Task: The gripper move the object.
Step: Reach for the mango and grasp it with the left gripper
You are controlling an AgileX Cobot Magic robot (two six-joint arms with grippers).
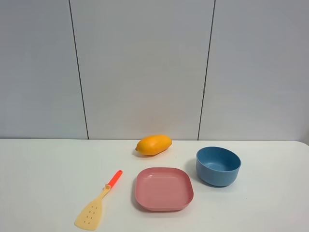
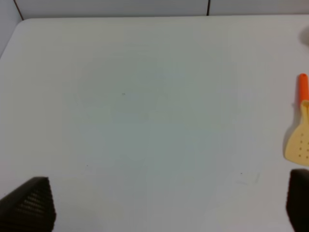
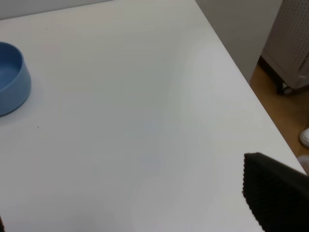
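Note:
The orange-yellow mango [image 1: 153, 144] lies on the white table near the back wall, behind the pink plate. It does not show in either wrist view. Neither arm shows in the exterior high view. My left gripper [image 2: 164, 212] is open and empty over bare table, with its black fingertips [image 2: 29, 205] at the frame's lower corners. My right gripper [image 3: 140, 217] is open and empty over bare table near the table's right edge; one black fingertip [image 3: 275, 193] shows clearly, the other only as a sliver.
A pink square plate [image 1: 163, 188] sits in front of the mango. A blue bowl [image 1: 218, 166] stands to its right and also shows in the right wrist view [image 3: 9, 79]. A pale yellow spatula [image 1: 99, 203] with an orange-red handle lies front left, also in the left wrist view [image 2: 301, 130]. The table edge [image 3: 251, 92] drops to the floor.

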